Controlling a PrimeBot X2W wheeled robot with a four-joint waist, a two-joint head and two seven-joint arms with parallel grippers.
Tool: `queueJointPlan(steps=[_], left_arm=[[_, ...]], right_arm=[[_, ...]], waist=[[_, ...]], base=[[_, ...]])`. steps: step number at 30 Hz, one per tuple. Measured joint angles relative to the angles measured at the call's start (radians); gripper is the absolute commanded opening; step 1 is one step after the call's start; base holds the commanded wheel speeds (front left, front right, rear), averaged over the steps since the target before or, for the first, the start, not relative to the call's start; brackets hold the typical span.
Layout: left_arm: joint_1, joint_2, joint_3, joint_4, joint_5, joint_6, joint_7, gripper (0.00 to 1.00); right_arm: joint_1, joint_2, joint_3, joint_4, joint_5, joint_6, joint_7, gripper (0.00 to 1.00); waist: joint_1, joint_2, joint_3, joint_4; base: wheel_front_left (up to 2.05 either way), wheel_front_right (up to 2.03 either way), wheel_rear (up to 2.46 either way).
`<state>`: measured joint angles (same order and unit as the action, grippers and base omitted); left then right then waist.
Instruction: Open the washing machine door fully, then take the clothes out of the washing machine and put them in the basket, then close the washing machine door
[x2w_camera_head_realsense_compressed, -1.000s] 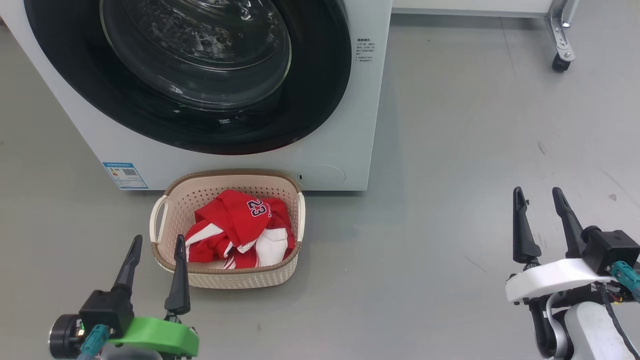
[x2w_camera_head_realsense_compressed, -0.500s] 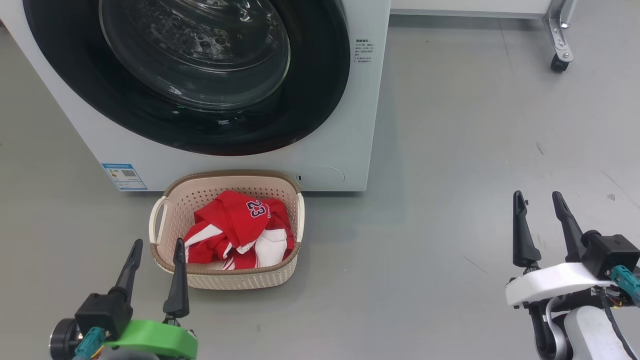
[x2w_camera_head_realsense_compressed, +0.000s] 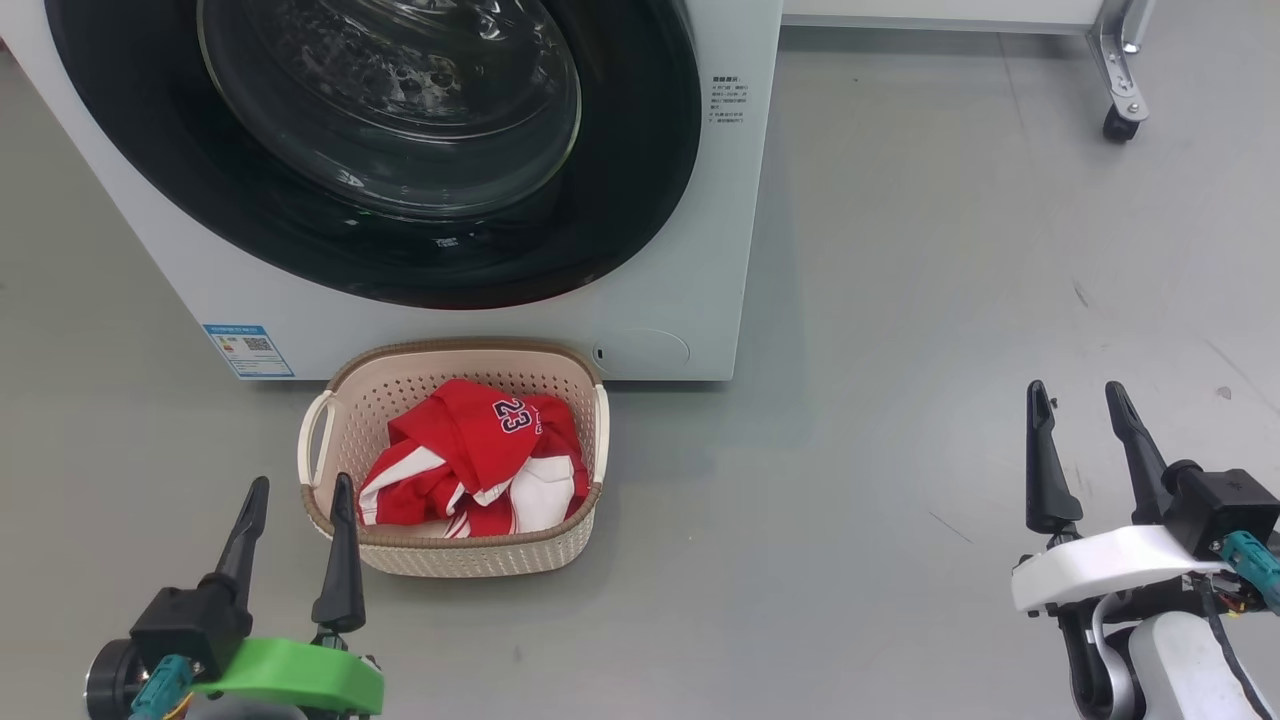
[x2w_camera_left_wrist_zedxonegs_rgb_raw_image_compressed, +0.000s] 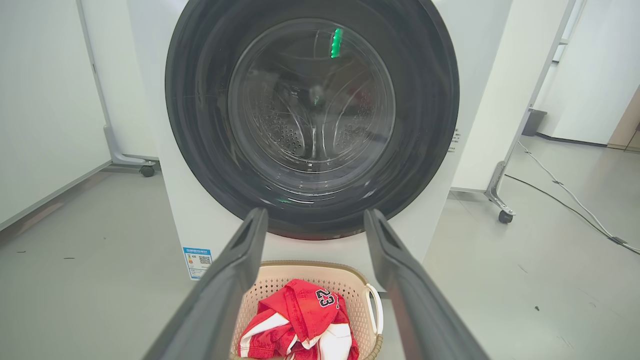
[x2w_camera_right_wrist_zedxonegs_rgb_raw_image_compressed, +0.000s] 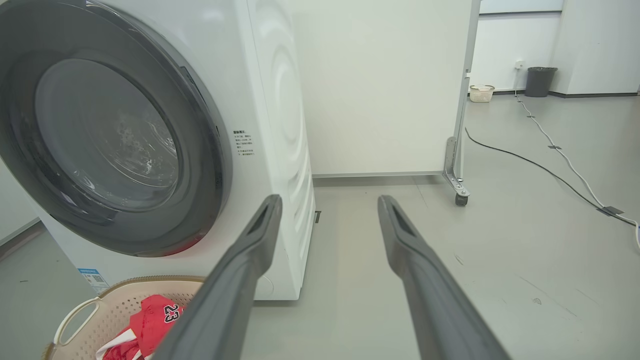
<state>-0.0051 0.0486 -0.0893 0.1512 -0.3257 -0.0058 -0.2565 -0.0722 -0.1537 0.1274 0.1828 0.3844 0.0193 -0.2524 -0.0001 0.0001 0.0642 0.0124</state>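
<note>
The red number 23 jersey (x2w_camera_head_realsense_compressed: 470, 455) lies bunched in the cream perforated basket (x2w_camera_head_realsense_compressed: 455, 350). The basket sits on the grey floor (x2w_camera_head_realsense_compressed: 900, 300) just in front of the white front-loading washing machine (x2w_camera_head_realsense_compressed: 690, 330), below its lower edge. Above it, the round glossy black washing machine door (x2w_camera_head_realsense_compressed: 390, 120) looks flush against the front panel in both wrist views. Whether the latch has caught, I cannot tell.

The left gripper (x2w_camera_head_realsense_compressed: 302, 482) has its two dark fingers spread apart with nothing between them. It hangs just beside the basket's near left corner, and one finger overlaps the rim in the head view. Its wrist camera looks straight at the door, with the basket low between the fingers. The right gripper (x2w_camera_head_realsense_compressed: 1075, 388) is also parted and empty, well off to the right over bare floor, and it sees the door at a slant.

So the left arm is clearly the nearer one. Door and basket lie straight ahead of it, and the basket's long side runs across, parallel to the machine front. By my read all three steps look done. If the door needs a final press, that is the left arm's job, forward and up.
</note>
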Motion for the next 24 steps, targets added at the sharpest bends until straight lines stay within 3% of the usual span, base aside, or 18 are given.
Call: queueJointPlan(steps=[19,20,24], left_arm=[[0.013,-0.003,0.022,0.001,-0.028,-0.015,0.000,1.00],[0.016,-0.003,0.023,0.001,-0.032,-0.017,0.000,0.00],[0.027,-0.012,0.018,0.044,-0.034,-0.017,0.000,0.00]], right_arm=[[0.001,0.010,-0.014,0.002,-0.018,0.015,0.000,1.00],[0.001,0.010,-0.014,0.002,-0.019,0.015,0.000,0.00],[0.023,0.029,-0.009,0.041,-0.018,0.014,0.001,0.00]], waist=[[0.0001,0.0000,-0.012,0.000],[0.0001,0.0000,-0.012,0.001],[0.0001,0.0000,-0.013,0.001]], base=[[0.00,0.00,0.00],[0.00,0.00,0.00],[0.00,0.00,0.00]])
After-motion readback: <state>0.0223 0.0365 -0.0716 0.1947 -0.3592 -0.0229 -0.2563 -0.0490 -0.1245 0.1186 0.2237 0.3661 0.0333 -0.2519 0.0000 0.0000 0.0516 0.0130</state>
